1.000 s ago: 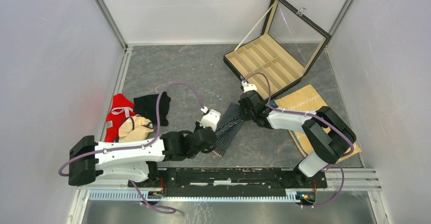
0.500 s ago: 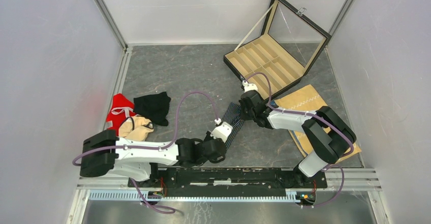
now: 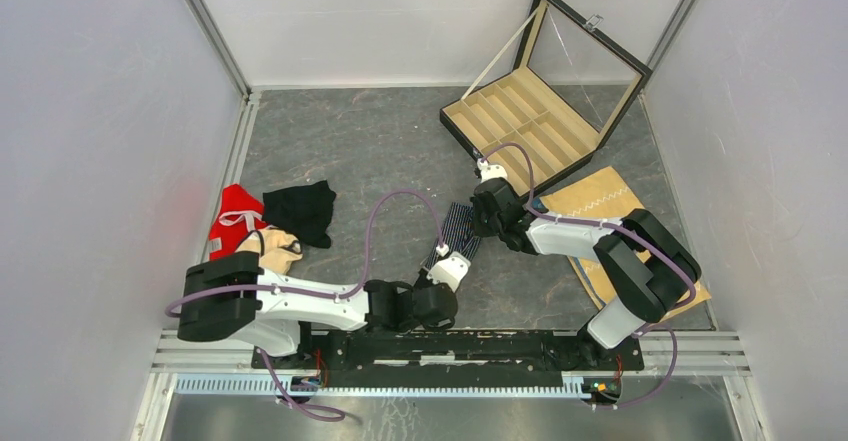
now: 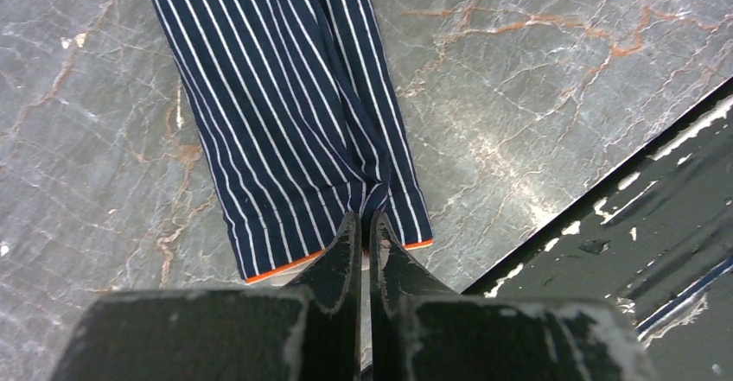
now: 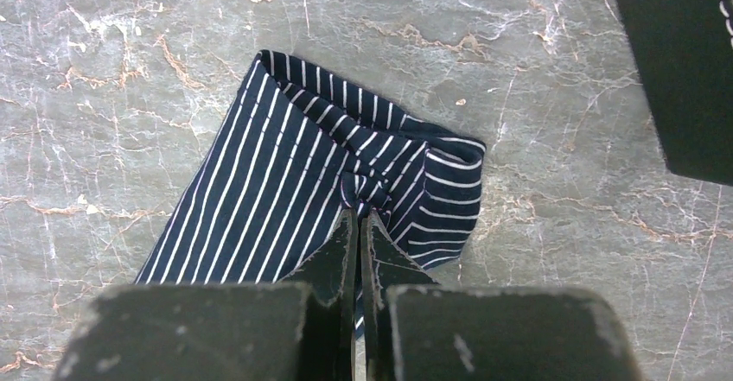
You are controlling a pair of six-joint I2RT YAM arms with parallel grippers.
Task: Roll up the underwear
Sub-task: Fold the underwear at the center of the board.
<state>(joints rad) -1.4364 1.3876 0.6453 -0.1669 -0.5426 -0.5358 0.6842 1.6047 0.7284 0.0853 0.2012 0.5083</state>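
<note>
Item, striped underwear (image 3: 456, 229): navy with thin pale stripes, lying on the tabletop (image 3: 370, 151) at centre, running from near-left to far-right between the two arms. The left fingers (image 4: 346, 251) are closing tight on its near, orange-edged hem; the right fingers (image 5: 342, 251) are pinching its bunched far end in the same way. Change over the last second: the left arm is drawing back toward the near edge and rightward, and the garment's near end is being lowered toward the tabletop while the right arm is holding its place. Judged meaning: the piece is being stretched and laid down, so rolling is likely not yet begun. Item, black underwear (image 3: 300, 209): sitting untouched at the left, beside a red garment (image 3: 230, 216) and a beige garment (image 3: 270, 248). Item, compartment box (image 3: 525, 111): standing open, far right.
</note>
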